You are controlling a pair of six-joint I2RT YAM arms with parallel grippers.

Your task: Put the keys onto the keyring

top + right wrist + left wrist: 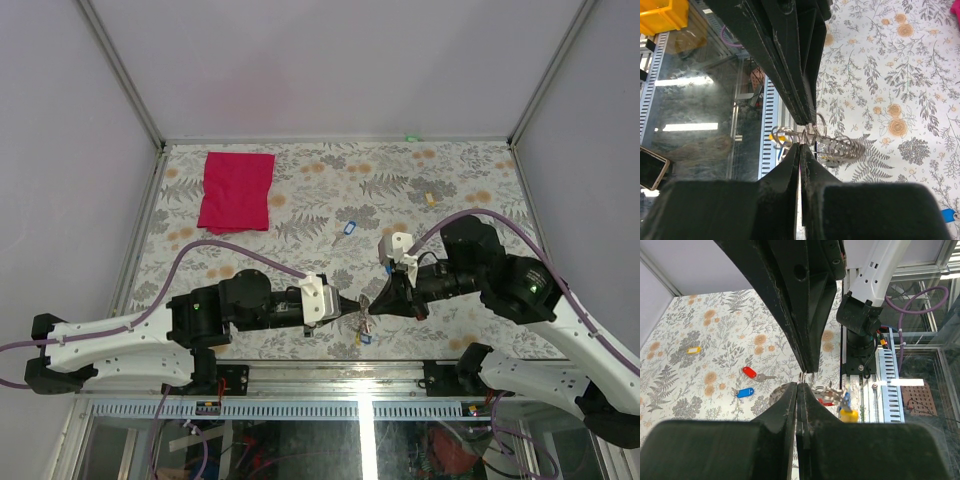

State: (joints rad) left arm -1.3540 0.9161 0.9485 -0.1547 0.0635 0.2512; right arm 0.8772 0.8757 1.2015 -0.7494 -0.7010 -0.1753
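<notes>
Left wrist: three loose keys (749,372); left tool (804,378), right tool (805,134) pinching keyring (820,131).

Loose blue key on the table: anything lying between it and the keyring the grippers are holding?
Nothing visible does. From above, only bare table lies between the blue key and the keyring, pinched by the shut left gripper and right gripper near the front edge. The right arm's wrist sits beside that line, not across it.

Silver keyring (815,135) clamped where left gripper (797,386) meets right gripper (800,147), yellow-tagged key (850,415) dangling from it; red key (749,372) and blue key (745,392) lie flat beyond both.
</notes>
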